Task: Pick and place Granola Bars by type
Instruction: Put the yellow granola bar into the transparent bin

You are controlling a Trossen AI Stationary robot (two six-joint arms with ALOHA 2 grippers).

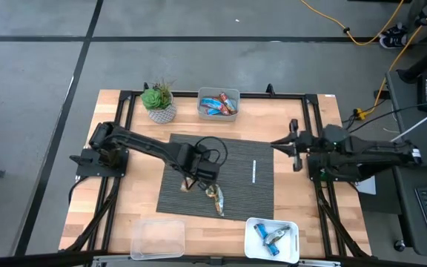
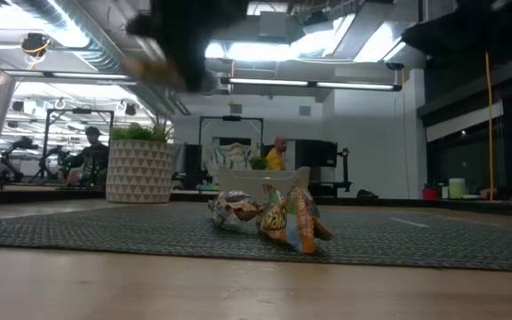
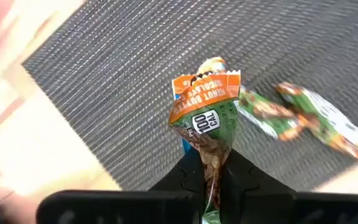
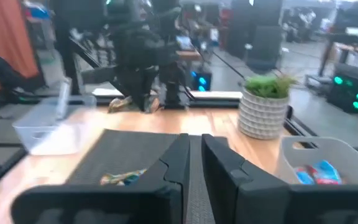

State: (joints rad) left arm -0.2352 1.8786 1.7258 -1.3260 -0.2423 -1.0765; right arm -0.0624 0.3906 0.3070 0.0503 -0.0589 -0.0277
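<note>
Desk (image 1: 124,200), grey mat (image 1: 243,196) centre. Remaining granola bars (image 1: 216,197) lie at mat's 6 o'clock, crinkled green-gold wrappers. My left gripper (image 3: 211,182) is clamped on one orange-green bar (image 3: 205,118), held above mat. My right gripper (image 4: 195,163), nearly closed and empty, waits at 3 o'clock.

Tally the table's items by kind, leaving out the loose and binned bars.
Plastic bins: 3 (far bin, clear bin, near-right bin)
Potted plant: 1
Dark mat: 1
White stick: 1
Granola bar in left claw: 1
Total: 7
</note>
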